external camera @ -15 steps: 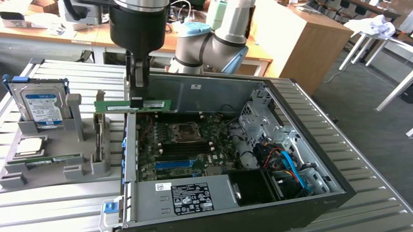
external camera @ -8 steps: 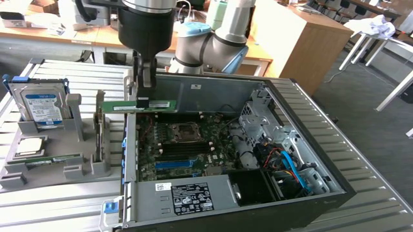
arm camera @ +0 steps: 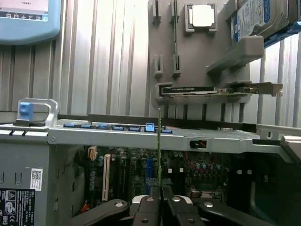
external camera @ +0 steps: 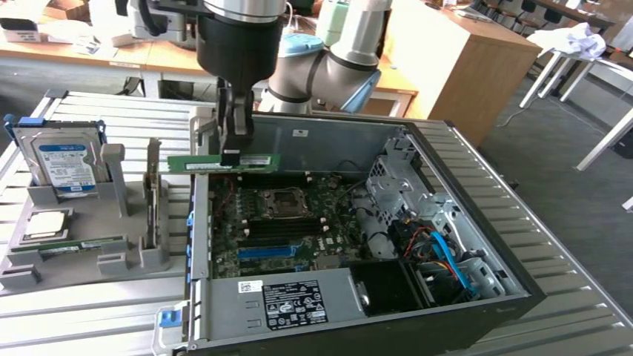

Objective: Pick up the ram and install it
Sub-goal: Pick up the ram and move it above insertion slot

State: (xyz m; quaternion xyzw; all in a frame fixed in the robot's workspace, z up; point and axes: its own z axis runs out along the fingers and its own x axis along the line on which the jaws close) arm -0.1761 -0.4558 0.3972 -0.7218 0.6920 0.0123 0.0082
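The jaws are clenched on the ram (external camera: 222, 162), pinching its flat faces near the middle of its upper edge. The stick hangs below them, clear of everything. It is in the air over the open computer case (external camera: 494, 259), above the motherboard (external camera: 287, 222) and close to the case's upright grey wall (external camera: 327, 141), not yet touching the board. Its long axis lies level, running along that wall. In the wrist view the ram (arm camera: 160, 141) shows edge-on, a thin line reaching straight out from between the jaws toward the board — so its free long edge faces down into the case. A second, like stick (external camera: 71, 247) lies in the grey holder (external camera: 109, 259) on the table (external camera: 79, 319), just outside the case.
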